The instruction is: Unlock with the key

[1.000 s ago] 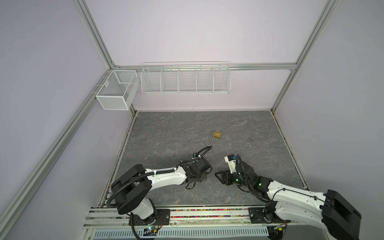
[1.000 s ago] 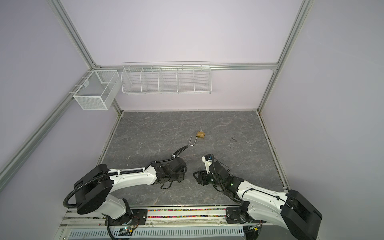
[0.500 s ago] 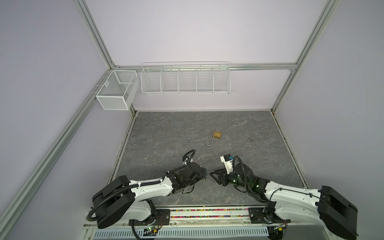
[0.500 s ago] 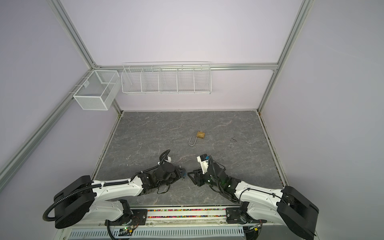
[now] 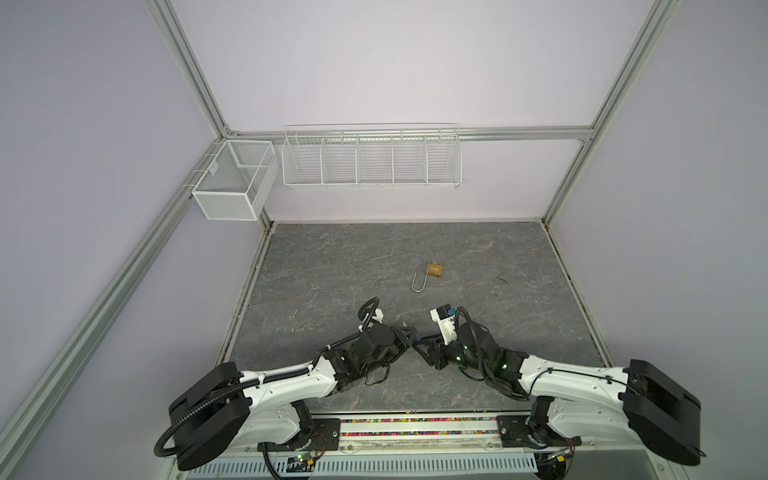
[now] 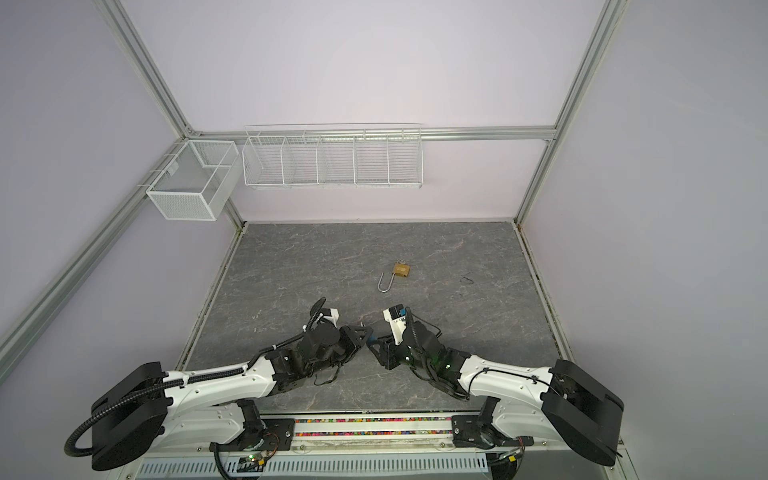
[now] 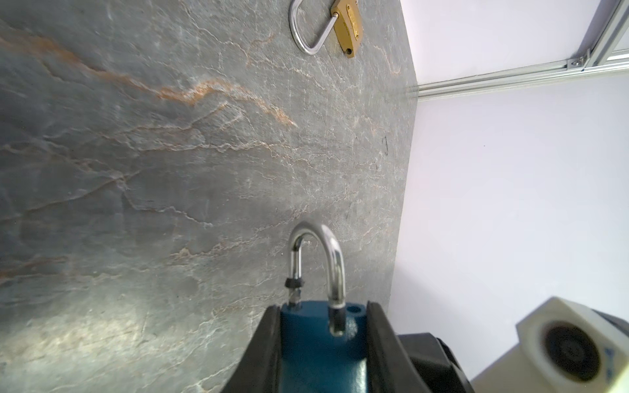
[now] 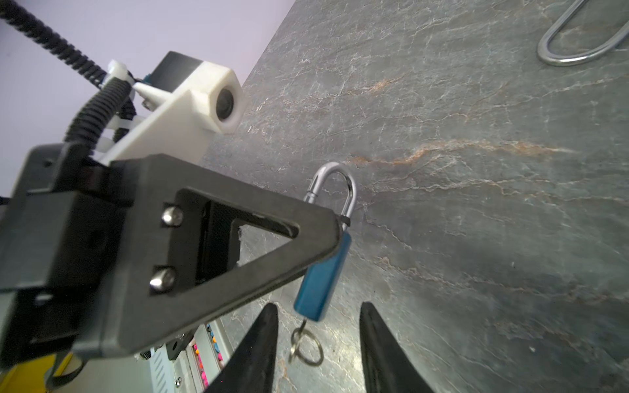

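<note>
Brass padlock [image 7: 348, 29] has stamped marks, too blurred to read (shackle swung open, lying on the desk [image 5: 332, 266], well apart from both arms); left tool [image 7: 323, 308] is clamped on the blue padlock [image 7: 320, 347], shackle sticking out past the tips. Only the rt wrist view shows the key [image 8: 299, 331] w/ its ring [image 8: 308, 350] hanging from that lock's base; right tool [image 8: 318, 304] is part-open, fingers either side of the key, not touching; in both top views the 2 tools meet tip to tip near the desk's front.

Overhead stereo pair, close wrist views
</note>
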`<state>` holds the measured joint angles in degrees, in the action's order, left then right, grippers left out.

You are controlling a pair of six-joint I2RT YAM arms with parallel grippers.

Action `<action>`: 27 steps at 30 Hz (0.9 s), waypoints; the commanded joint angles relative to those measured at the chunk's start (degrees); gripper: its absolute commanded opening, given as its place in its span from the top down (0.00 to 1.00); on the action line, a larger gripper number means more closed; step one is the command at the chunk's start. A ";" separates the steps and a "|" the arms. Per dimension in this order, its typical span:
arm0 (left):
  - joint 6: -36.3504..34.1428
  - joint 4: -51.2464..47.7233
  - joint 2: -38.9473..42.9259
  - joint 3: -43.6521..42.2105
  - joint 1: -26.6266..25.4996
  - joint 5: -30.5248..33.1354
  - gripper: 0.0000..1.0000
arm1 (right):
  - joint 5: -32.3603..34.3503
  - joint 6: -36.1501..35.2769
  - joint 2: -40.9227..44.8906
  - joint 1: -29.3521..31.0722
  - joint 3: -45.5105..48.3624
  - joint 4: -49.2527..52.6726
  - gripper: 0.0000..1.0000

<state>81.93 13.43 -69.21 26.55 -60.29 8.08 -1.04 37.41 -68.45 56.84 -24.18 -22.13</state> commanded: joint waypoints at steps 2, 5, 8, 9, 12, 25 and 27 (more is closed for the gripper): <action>0.98 1.82 1.91 -0.02 -0.26 0.79 1.00 | 1.41 -1.88 -0.72 0.29 -2.73 1.84 0.61; 0.90 1.55 2.06 0.13 -0.26 0.88 1.00 | 1.65 -1.83 -1.39 0.34 -3.52 2.18 0.62; 1.83 3.65 2.07 -0.57 -0.87 2.13 1.00 | 2.34 -1.17 -2.53 0.42 -4.42 3.11 0.63; 2.42 4.47 2.08 -0.78 -1.10 2.67 1.00 | 2.58 -0.94 -2.79 0.42 -4.25 2.59 0.65; 3.79 6.96 1.83 -1.21 -1.76 4.03 1.00 | 3.35 -0.44 -2.98 0.48 -4.11 1.91 0.66; 9.28 13.20 1.75 -4.51 -2.68 4.82 1.00 | 9.22 -0.04 -2.37 0.73 -6.66 7.14 0.86; 9.78 13.91 2.04 -5.15 -2.73 5.02 1.00 | 9.20 -0.05 -2.14 0.83 -6.58 6.77 0.91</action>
<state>89.78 23.16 -68.05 22.37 -62.35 12.84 4.29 36.38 -71.05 58.00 -30.00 -16.23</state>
